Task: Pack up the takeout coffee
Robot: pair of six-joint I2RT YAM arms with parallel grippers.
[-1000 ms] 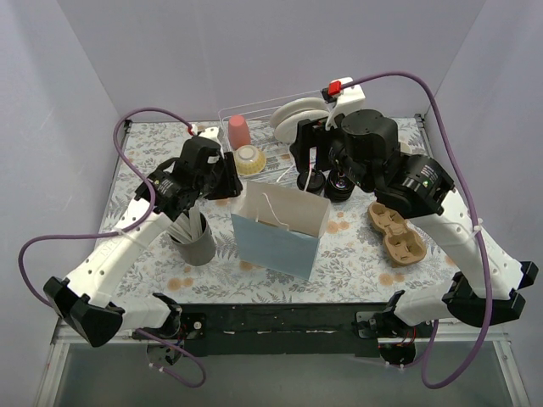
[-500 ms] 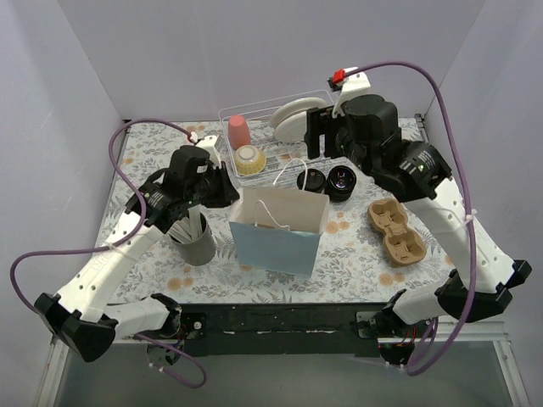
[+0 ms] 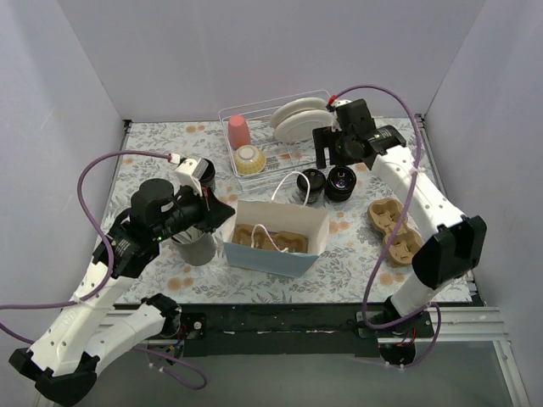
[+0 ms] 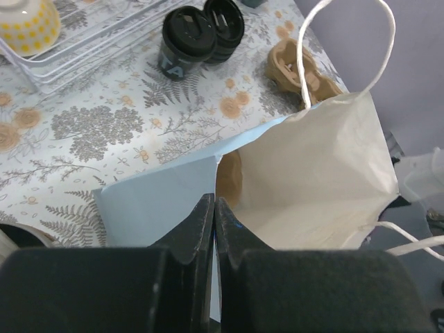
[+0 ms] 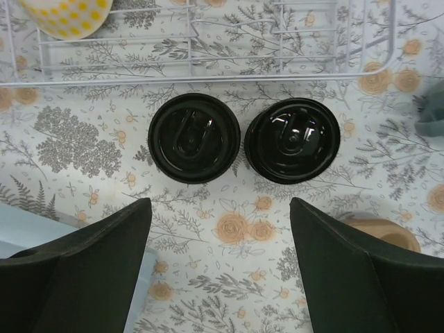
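Two takeout coffee cups, black with black lids, stand side by side in front of the dish rack: the left cup [image 3: 312, 181] [image 5: 194, 137] [image 4: 186, 41] and the right cup [image 3: 341, 181] [image 5: 293, 139]. My right gripper [image 5: 220, 211] [image 3: 327, 158] hangs open above them with nothing between its fingers. A light blue paper bag [image 3: 280, 254] [image 4: 152, 198] stands open mid-table, and brown cardboard shows inside it. My left gripper [image 4: 215, 202] [image 3: 226, 222] is shut on the top of the bag's left wall.
A white wire dish rack [image 3: 280, 165] [image 5: 208, 80] at the back holds a pink cup [image 3: 239, 131], a yellow bowl [image 3: 250, 158] and plates [image 3: 297, 119]. A grey utensil cup [image 3: 197, 248] stands left of the bag. A brown cardboard cup carrier [image 3: 396, 231] [image 4: 302, 66] lies to the right.
My left gripper rose a little at the bag's left edge and shut on it, and the bag now gapes wide. My right arm came down over the cups.
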